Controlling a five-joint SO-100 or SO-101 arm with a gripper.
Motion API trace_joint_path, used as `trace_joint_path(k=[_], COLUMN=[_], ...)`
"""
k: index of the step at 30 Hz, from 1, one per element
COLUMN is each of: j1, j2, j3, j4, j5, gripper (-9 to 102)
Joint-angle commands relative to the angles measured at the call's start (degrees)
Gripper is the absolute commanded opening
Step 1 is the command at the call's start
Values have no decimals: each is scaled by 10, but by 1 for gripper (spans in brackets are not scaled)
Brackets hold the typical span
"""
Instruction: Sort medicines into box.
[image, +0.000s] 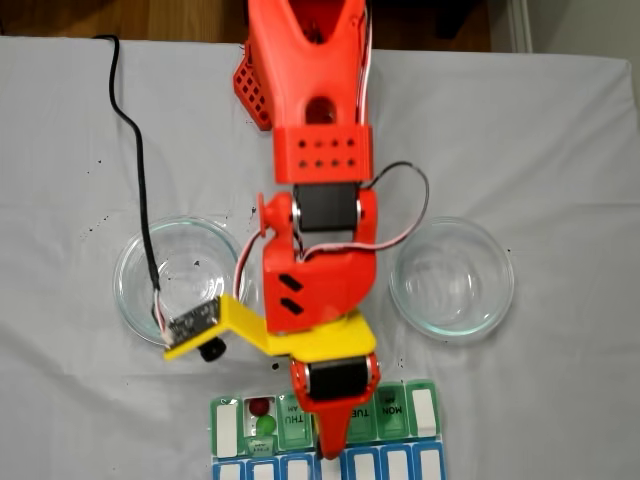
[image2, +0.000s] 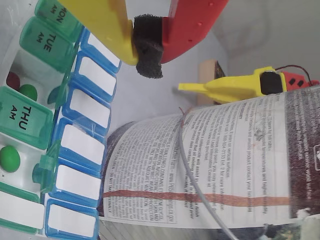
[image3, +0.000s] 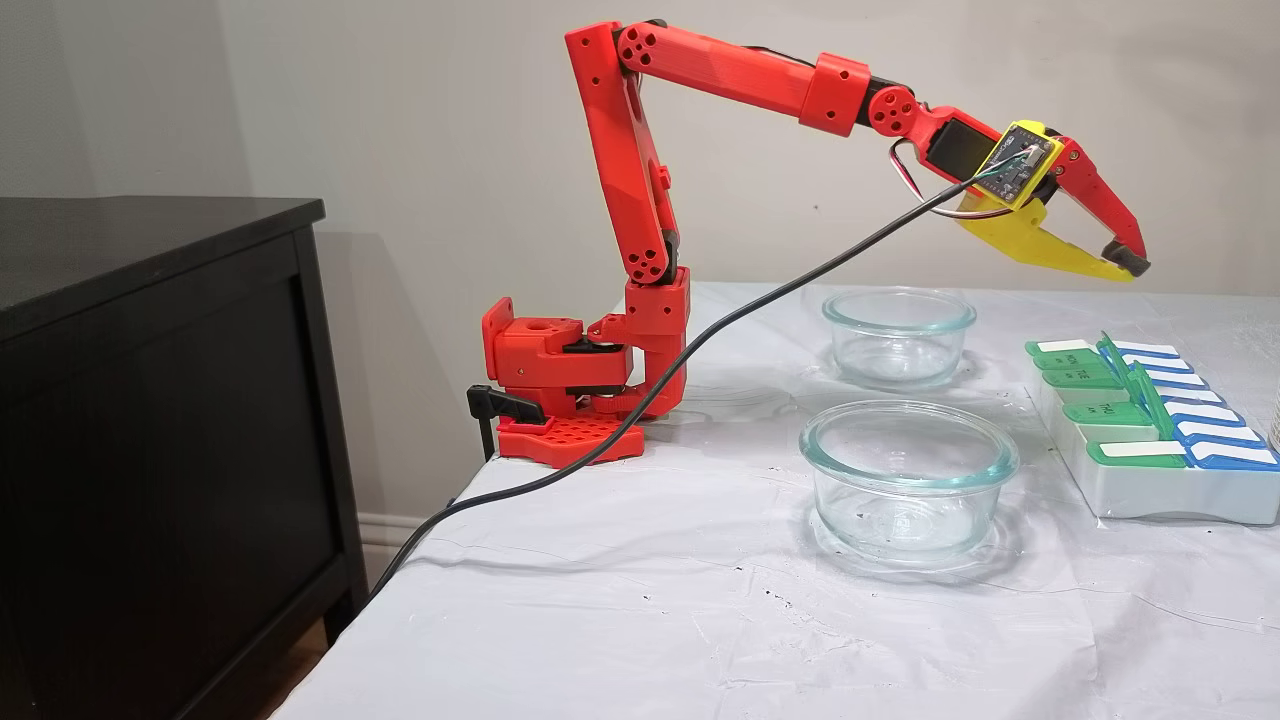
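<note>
1. The gripper (image3: 1128, 268) hangs in the air above the pill organizer (image3: 1150, 480), clear of it; its yellow and red fingers meet at the black foam pad (image2: 148, 47), so it is closed on nothing
2. In a fixed view from above, the gripper tip (image: 328, 450) lies over the middle of the organizer (image: 228, 430), at the line between the green row and the blue row
3. The organizer sits on the table in front of the arm base (image3: 560, 400). In the wrist view, green lids read MON, TUE and THU
4. An open cell left of the THU lid holds a red ball (image: 261, 406) and a green ball (image: 266, 425), side by side
5. In the wrist view, another green ball (image2: 9, 158) lies in an open cell on the other side of THU
6. Two clear glass bowls stand on the white sheet, one left (image: 180, 280) and one right (image: 452, 276) of the arm, both well apart from the organizer
</note>
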Motion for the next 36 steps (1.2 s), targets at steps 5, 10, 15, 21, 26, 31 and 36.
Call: trace_joint_path(k=[5, 10, 15, 21, 26, 31, 36], j1=[-7, -9, -14, -15, -12, -5, -8], j2=[-27, -22, -27, -44, -49, -64, -66], j3=[-56, -41, -41, -39, -42, -57, -65], j4=[-38, -47, -38, -46, -38, -18, 15], j5=[3, -5, -8, 10, 25, 48, 48], gripper=[0, 0, 0, 0, 0, 0, 0])
